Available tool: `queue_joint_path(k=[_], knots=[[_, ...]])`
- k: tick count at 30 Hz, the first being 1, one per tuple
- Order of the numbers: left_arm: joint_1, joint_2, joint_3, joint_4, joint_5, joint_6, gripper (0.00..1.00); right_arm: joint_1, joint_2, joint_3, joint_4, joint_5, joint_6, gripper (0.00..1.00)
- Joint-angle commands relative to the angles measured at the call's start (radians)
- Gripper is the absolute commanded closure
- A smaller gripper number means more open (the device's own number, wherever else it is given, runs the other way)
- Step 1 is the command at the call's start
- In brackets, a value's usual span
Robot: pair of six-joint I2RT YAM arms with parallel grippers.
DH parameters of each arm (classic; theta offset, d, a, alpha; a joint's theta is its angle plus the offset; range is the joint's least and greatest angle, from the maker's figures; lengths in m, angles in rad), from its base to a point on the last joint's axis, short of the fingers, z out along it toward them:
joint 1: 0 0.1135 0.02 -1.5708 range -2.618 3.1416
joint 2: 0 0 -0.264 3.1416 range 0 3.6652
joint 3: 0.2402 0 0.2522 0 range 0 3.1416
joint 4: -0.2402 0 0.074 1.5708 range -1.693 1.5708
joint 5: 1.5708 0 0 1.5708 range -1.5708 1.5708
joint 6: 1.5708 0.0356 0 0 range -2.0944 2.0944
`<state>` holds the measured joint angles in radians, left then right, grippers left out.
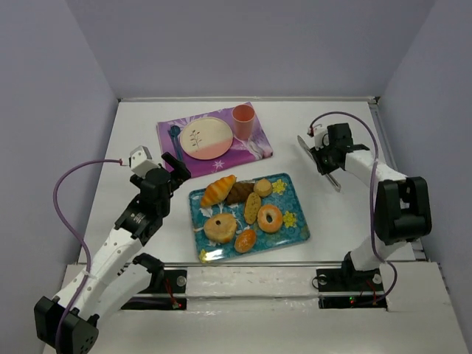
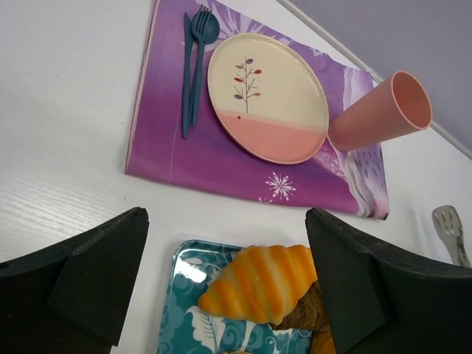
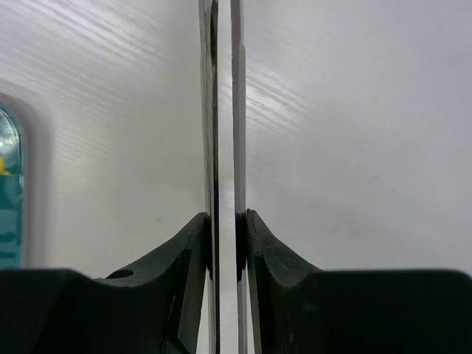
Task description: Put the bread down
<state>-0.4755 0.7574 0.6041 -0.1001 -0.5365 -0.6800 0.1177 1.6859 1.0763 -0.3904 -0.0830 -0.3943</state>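
Note:
An orange-striped croissant (image 1: 218,190) (image 2: 262,284) lies at the far left of a teal patterned tray (image 1: 304,234) (image 2: 177,310), among several other breads. My left gripper (image 1: 175,166) (image 2: 225,221) hangs open high above the table, left of the tray's far left corner, with the croissant below and to its right, untouched. My right gripper (image 1: 324,158) (image 3: 225,221) is shut on a pair of metal tongs (image 1: 333,179) (image 3: 209,110), right of the tray. The two blades are pressed close together.
A cream and pink plate (image 1: 206,138) (image 2: 265,96) sits on a purple placemat (image 1: 251,151) (image 2: 169,147) behind the tray. A pink cup (image 1: 243,122) (image 2: 380,110) stands to its right, blue cutlery (image 1: 175,140) (image 2: 195,66) to its left. Walls enclose the table.

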Motion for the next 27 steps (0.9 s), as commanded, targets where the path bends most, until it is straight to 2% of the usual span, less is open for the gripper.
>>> queue_joint_path(k=[1,2,5,6,10,15,18,21,25,27], knots=[[0.003,-0.033,-0.017,0.040,0.020,0.016,0.01,-0.004,-0.266,0.014,-0.019,0.035,0.181,0.70],[0.003,-0.038,-0.017,0.042,0.023,0.016,0.01,-0.004,-0.267,0.023,-0.043,0.032,0.231,0.70],[0.002,-0.053,-0.018,0.045,0.029,0.016,0.01,-0.004,-0.405,0.039,-0.145,-0.067,0.389,0.70],[0.002,-0.056,-0.020,0.042,0.029,0.016,0.01,-0.004,-0.429,0.034,-0.166,-0.142,0.426,0.70],[0.002,-0.073,-0.023,0.048,0.044,0.013,0.01,-0.004,-0.549,0.019,-0.321,-0.216,0.492,0.70],[0.002,-0.084,-0.026,0.051,0.047,0.014,0.01,0.022,-0.659,0.016,-0.444,-0.345,0.548,0.62],[0.002,-0.086,-0.024,0.051,0.052,0.014,0.01,0.033,-0.677,0.049,-0.534,-0.477,0.523,0.58],[0.002,-0.087,-0.021,0.050,0.058,0.016,0.01,0.042,-0.687,0.074,-0.611,-0.484,0.532,0.55],[0.000,-0.093,-0.024,0.048,0.063,0.011,0.01,0.042,-0.684,0.041,-0.657,-0.583,0.534,0.52],[0.000,-0.092,-0.023,0.046,0.069,0.011,0.01,0.051,-0.698,-0.004,-0.660,-0.574,0.548,0.47]])
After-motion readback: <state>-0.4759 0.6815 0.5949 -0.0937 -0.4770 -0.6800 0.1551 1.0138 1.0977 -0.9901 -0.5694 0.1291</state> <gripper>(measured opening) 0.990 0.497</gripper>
